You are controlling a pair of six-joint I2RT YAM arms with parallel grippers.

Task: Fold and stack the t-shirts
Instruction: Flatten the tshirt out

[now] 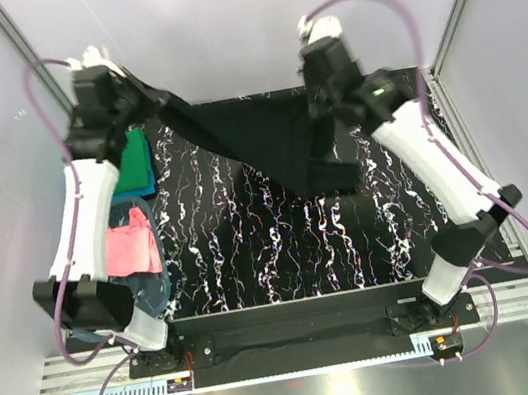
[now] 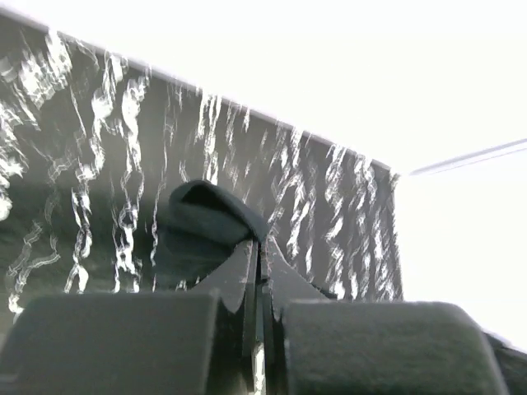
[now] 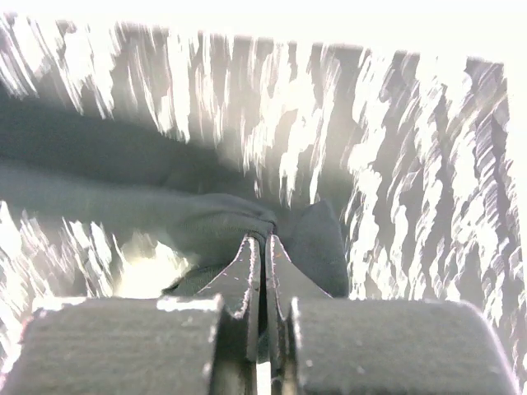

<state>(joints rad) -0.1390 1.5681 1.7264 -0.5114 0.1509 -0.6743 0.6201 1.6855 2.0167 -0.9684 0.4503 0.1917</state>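
Note:
The black t-shirt (image 1: 265, 142) hangs stretched between both grippers above the far part of the table, sagging to the right. My left gripper (image 1: 159, 101) is shut on its left corner; a fold of the black cloth (image 2: 202, 222) shows at my fingertips. My right gripper (image 1: 320, 97) is shut on the other end; its black cloth (image 3: 222, 226) bunches at my fingertips. A folded green t-shirt (image 1: 136, 158) lies on a blue t-shirt (image 1: 131, 192) at the left edge. A pink t-shirt (image 1: 130, 245) lies in the tub.
A clear blue-tinted plastic tub (image 1: 162, 285) stands at the near left beside my left arm. The table (image 1: 274, 257) has a black top with white marbling. White walls and metal posts close in the back and sides.

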